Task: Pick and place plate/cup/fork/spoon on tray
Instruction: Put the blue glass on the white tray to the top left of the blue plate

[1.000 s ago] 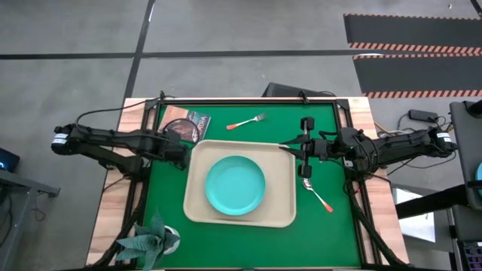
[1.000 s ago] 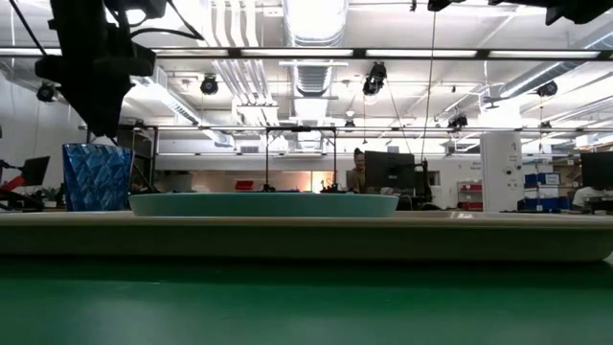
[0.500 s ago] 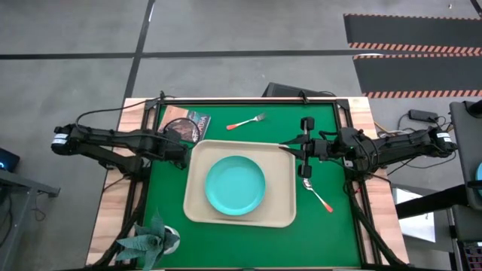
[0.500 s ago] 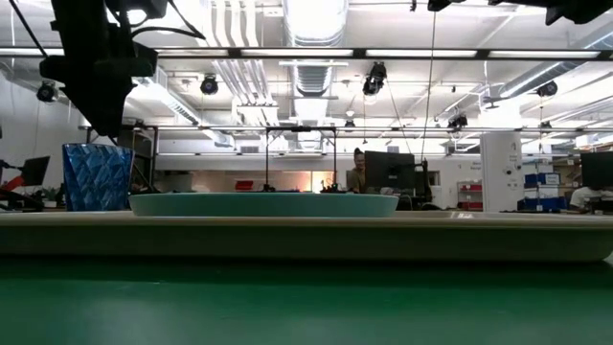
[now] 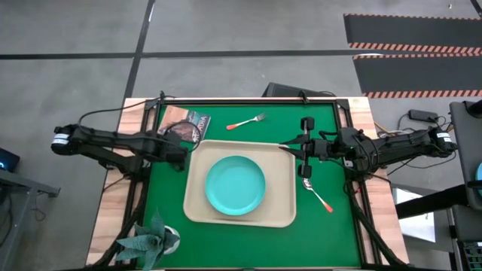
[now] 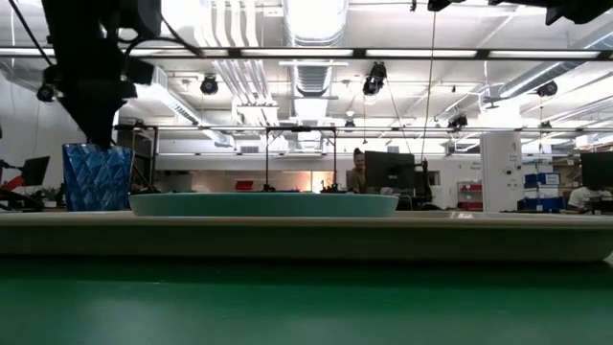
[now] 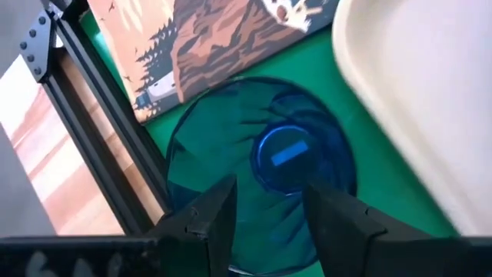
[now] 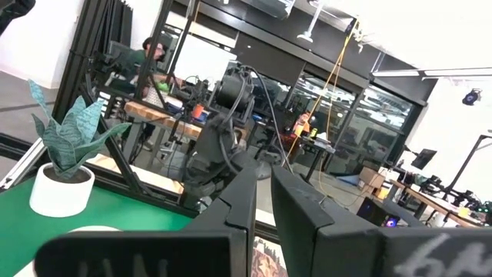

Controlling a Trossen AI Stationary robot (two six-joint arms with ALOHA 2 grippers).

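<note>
1. High view: the plate already lies on the tray. The left gripper hangs just off the tray's left edge, over the spot where the cup must be, though the arm hides the cup here. The fork lies on the green surface beyond the tray's far edge and the spoon just off its right edge. The right gripper waits at the tray's far right corner.
2. Low view: the cup stands upright at the tray's left end, the left arm's dark bulk directly above it. This view gives the height the overhead camera cannot.
3. Left wrist view: the left jaws stand part open above the cup. The step looks like the cup pick: descend straight, keep the rim centred between the fingers (it looks a little off to one side), then close gently on the thin wall.
4. Right wrist view: the right jaws are nearly closed on nothing, pointing toward the room.
</note>
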